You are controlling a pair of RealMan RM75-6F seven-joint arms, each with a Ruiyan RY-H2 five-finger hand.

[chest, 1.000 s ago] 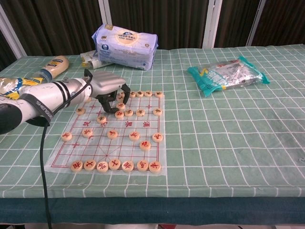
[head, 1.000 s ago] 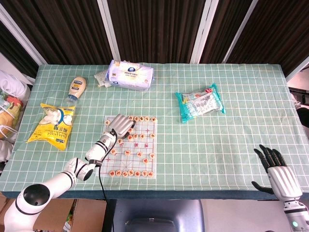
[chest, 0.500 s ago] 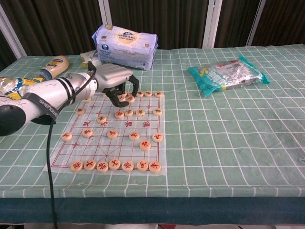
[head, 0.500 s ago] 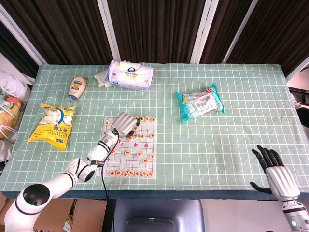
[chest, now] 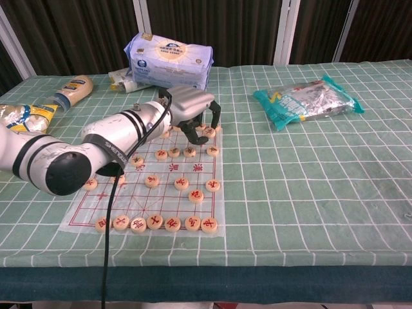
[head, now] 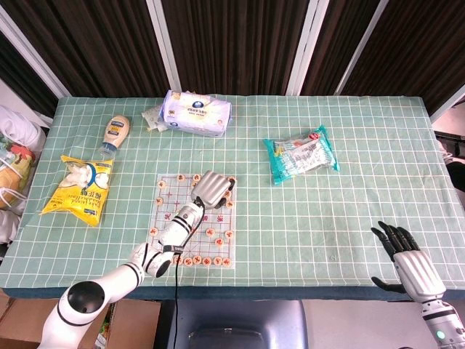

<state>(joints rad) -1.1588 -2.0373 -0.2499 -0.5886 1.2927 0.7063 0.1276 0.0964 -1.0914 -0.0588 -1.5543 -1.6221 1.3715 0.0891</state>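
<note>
A clear chess sheet with a red grid (head: 172,190) (chest: 170,201) lies on the green checked cloth, with several round wooden pieces (head: 197,260) (chest: 154,222) on it. My left hand (head: 212,188) (chest: 193,109) hovers palm down over the sheet's far right corner, fingers curled like a claw around the pieces there. Whether a piece is pinched between its fingertips is hidden. My right hand (head: 407,258) shows only in the head view, at the near right table edge, fingers spread and holding nothing.
A blue-white tissue pack (head: 196,113) (chest: 169,61) lies at the far side, a squeeze bottle (head: 115,131) (chest: 71,88) and a yellow bag (head: 80,187) (chest: 19,114) to the left, and a teal snack bag (head: 301,153) (chest: 308,100) right of centre.
My left hand has swept right along the sheet's far side, from its left part to its right corner. My right hand has drifted slightly to the left.
</note>
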